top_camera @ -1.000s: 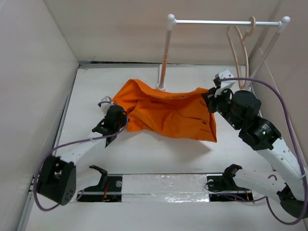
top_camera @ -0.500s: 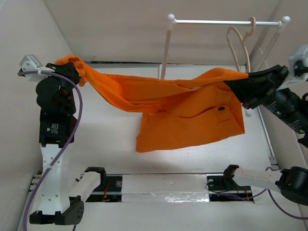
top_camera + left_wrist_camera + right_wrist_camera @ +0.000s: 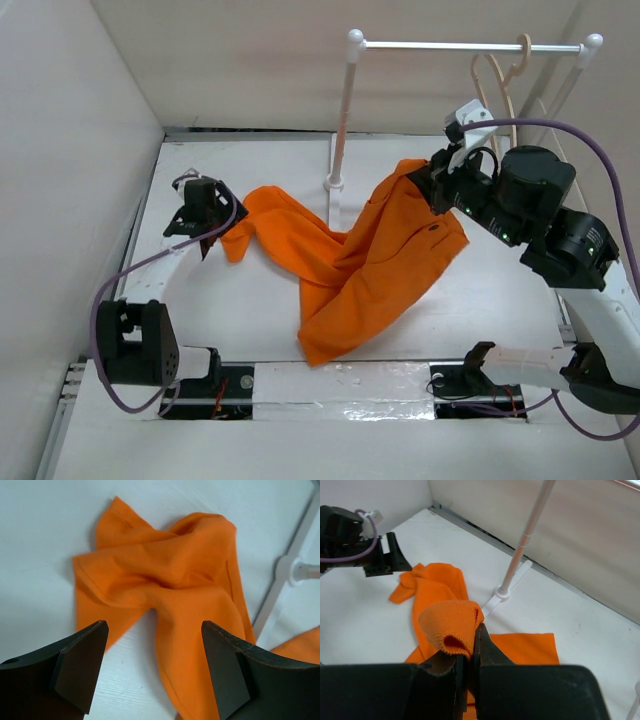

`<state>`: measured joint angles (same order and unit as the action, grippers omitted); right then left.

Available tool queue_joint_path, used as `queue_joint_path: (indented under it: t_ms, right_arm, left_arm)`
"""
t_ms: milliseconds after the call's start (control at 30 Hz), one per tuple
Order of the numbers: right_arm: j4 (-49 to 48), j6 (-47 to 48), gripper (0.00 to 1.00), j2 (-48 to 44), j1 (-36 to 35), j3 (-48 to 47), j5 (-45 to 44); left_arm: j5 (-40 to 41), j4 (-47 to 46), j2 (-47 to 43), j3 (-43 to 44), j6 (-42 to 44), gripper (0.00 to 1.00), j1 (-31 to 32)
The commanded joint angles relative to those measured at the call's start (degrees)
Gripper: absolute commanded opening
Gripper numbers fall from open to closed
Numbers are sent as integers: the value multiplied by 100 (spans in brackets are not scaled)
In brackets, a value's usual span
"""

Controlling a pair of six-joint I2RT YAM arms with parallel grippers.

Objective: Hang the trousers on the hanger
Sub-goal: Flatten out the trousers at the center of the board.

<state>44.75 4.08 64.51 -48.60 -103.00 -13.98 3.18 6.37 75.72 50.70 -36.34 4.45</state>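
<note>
Trousers (image 3: 350, 270): strewn from the right rear of the counter, where one bunched end hangs lifted, down toward the middle of the near edge. One leg trails off toward the left edge, past the foot of the white rail (image 3: 470, 45). Not yet on the hanger (image 3: 497, 110), which hangs from that rail near the right rear corner, just behind the raised cloth and seemingly apart from it.

Right gripper (image 3: 470, 650): clamped tight on a rolled fold of the orange cloth. Left gripper (image 3: 152, 645): spread wide, holding nothing, poised over the crumpled leg end near the left edge.

Likely trouble from here:
- Slipping out of that single small pinch once more weight comes off the counter.
- Snagging of the trailing leg on the rail's post or foot, lying right beside it as it does.
- Shoving the freely hung hanger sideways or off the rail, with nothing steadying it.

Against half a second ago: no longer stretched in the air between two raised arms. Left end now dropped onto the counter, left arm down low and released, right arm drawn in from the right edge.
</note>
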Motion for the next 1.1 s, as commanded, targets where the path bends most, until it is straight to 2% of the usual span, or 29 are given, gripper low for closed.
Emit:
queue_joint_path:
  t_ms: [0,67,100,200,233,300,333,367,433,467,500,533,633,733,833,900,967,1033,1067]
  right_arm:
    - [-792,155,0,-229,87,-221,-351]
    - [-819,190,0,-167,140,-212,-360]
    - [-819,207,0,-115,140,-220,-438]
    - [-836,243,0,-96,245,-194,-562]
    - [-854,243,0,-114,341,-142,-545]
    - [-898,243,0,-149,465,-98,-466]
    - [-924,243,0,-167,613,-89,-422]
    - [-933,234,0,-167,702,-115,-361]
    - [-907,199,0,-141,921,-194,-106]
    - [-872,190,0,-97,922,-298,-44]
    - [-837,173,0,-70,992,-352,26]
    - [-767,181,0,-53,993,-404,35]
    - [-679,199,0,-35,1045,-475,18]
    - [-678,199,0,-70,1098,-432,70]
    - [-669,190,0,-53,1160,-423,167]
    - [-696,173,0,-53,1160,-388,220]
    - [-740,172,0,-79,1212,-309,220]
    - [-722,216,0,-123,1282,-256,141]
    - [-722,234,0,-140,1370,-195,97]
  left_arm:
    - [-3,-602,-839,3,-180,74,223]
    - [-2,-793,-1391,-208,-277,70,433]
    - [33,-856,-1594,-375,-304,67,782]
    - [25,-980,-2394,-1165,-444,53,1268]
    - [7,-1006,-2726,-1646,-514,40,1556]
    - [-10,-1173,-2992,-2167,-585,21,1883]
    - [7,-1225,-3115,-2596,-620,8,2250]
    - [42,-1322,-3108,-2757,-716,2,2471]
    - [287,-1367,-2855,-3012,-778,0,2928]
    - [367,-1488,-2705,-3048,-848,2,3348]
    - [385,-1577,-2564,-3083,-866,8,3483]
    - [359,-1656,-2206,-3101,-884,20,3571]
    - [315,-1999,-1520,-3084,-901,44,3835]
    - [341,-2254,-931,-3005,-928,54,3976]
    - [280,-2500,-272,-2821,-937,56,4028]
    - [262,-2675,11,-2715,-937,53,4098]
    - [262,-2668,293,-2539,-919,29,4178]
    - [533,-2362,59,-2346,-910,1,4178]
    - [656,-2177,-178,-2310,-884,0,4178]
